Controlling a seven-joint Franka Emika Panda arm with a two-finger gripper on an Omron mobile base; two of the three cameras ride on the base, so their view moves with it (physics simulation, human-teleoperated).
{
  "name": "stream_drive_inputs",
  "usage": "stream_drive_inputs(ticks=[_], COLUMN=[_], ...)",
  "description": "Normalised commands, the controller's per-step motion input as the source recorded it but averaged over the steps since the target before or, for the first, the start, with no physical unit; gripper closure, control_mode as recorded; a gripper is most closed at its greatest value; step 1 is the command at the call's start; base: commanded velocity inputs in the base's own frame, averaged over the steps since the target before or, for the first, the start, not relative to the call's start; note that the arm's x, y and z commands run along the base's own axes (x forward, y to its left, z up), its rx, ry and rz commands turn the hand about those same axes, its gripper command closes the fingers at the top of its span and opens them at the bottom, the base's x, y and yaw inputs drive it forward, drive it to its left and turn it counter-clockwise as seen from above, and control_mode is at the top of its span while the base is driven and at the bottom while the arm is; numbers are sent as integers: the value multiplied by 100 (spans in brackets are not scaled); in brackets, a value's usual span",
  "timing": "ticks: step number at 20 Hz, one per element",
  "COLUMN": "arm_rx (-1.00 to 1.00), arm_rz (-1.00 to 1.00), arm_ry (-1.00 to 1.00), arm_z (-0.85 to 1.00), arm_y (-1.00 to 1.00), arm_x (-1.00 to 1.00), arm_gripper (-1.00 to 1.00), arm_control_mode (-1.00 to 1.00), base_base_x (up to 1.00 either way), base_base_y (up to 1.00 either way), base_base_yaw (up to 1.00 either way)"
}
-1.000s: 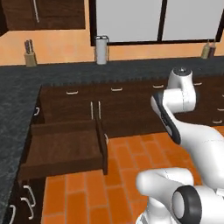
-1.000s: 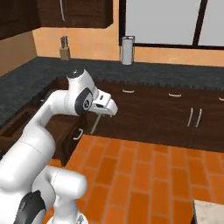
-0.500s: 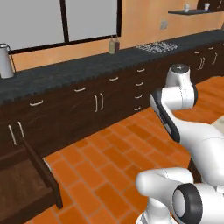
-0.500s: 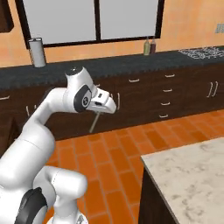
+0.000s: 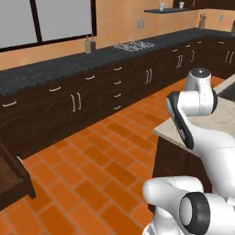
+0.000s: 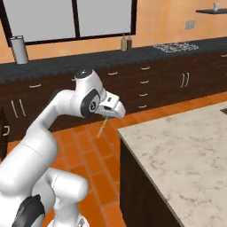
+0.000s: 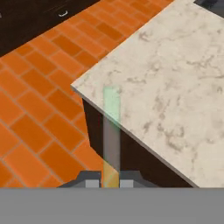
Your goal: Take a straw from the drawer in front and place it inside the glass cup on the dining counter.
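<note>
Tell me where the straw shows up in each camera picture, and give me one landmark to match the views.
Left base view: I cannot make it out.
Right base view: the straw hangs from the claw, left of the dining counter's near corner.
Hand view: bottom centre, rising from the shut claw across the counter's edge.
Shared landmark: the marble dining counter's corner, also at the right of the left base view.

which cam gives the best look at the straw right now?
Hand view: the straw runs up from the shut claw, its full length crossing the dining counter corner. In the right base view it is a thin pale sliver hanging below the claw. The left base view has the arm in front of that spot.
</note>
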Motion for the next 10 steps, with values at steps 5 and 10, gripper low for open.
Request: stream_drive_inputs(ticks=[5, 10], arm_rx=[0, 0], arm_rz=[0, 0], arm_ry=[0, 0], arm_z=[0, 0], arm_y=[0, 0], arm_x=[0, 0], arm_gripper=[100, 100], arm_control_mode=[100, 100], base_base_x=[-100, -100], base_base_y=[-79, -82], base_base_yaw=[2, 2])
